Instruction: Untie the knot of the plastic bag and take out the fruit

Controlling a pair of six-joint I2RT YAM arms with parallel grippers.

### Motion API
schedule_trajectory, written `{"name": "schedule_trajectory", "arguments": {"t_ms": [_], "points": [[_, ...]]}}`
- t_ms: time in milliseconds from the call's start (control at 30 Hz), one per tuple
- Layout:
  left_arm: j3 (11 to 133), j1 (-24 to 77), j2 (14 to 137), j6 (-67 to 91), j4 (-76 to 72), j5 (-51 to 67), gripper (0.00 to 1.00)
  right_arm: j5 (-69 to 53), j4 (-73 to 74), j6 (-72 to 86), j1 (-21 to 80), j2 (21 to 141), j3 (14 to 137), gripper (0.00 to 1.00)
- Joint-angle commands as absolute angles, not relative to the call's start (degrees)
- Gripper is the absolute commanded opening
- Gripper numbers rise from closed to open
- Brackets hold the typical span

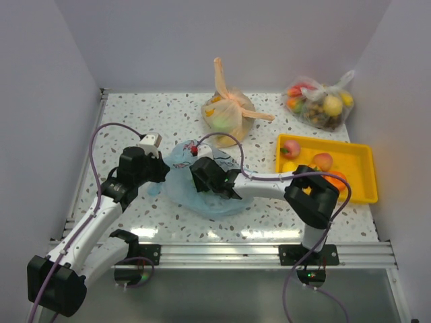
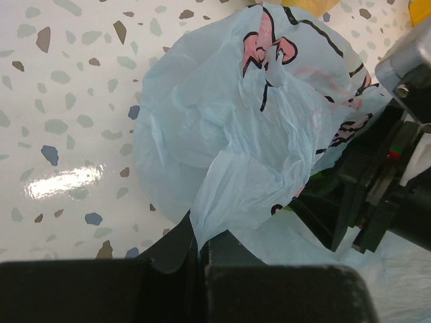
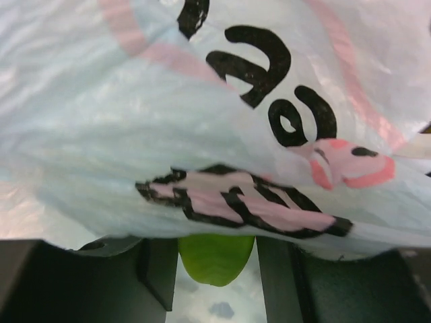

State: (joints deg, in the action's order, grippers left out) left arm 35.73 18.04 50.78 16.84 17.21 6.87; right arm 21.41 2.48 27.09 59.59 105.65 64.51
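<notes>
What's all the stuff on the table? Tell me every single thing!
plastic bag: one, light blue, table middle
green fruit: one, at the blue bag's edge
orange bag: one, knotted, back
clear bag: one, fruit-filled, back right
tray: one, yellow, right
loose fruit: at least three, pink and orange, in tray
table: one, white speckled
left gripper: black, shut on plastic bag
right gripper: black, gripping green fruit
</notes>
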Motion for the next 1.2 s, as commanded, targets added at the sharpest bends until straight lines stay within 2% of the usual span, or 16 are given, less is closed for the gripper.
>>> {"name": "schedule_trajectory", "arguments": {"t_ms": [0, 233, 467, 633, 867, 1167], "points": [[35.4, 17.8, 50.8, 16.0, 15.2, 7.0, 0.00, 19.3, 2.2, 24.6, 59.6, 100.5, 62.6, 0.26], [35.5, 17.7, 51.1, 16.0, 15.3, 6.9, 0.00, 10.7, 6.5, 18.1, 59.8, 93.2, 61.9, 0.10], [35.5, 17.7, 51.5, 16.1, 15.3, 6.9, 0.00, 0.3, 12.6, 10.9, 59.9, 82.6, 63.4, 0.06], [35.7, 17.7, 51.9, 16.1, 15.4, 6.9, 0.00, -5.6, 20.0, 7.0, 59.8, 77.2, 68.9, 0.05], [35.6, 17.7, 51.8, 16.1, 15.5, 6.9, 0.00, 6.5, 22.5, 5.5, 55.7, 69.3, 72.9, 0.04], [35.5, 17.8, 51.6, 16.1, 15.5, 6.6, 0.00, 25.6, 24.8, 10.2, 38.1, 65.6, 71.8, 0.03]]}}
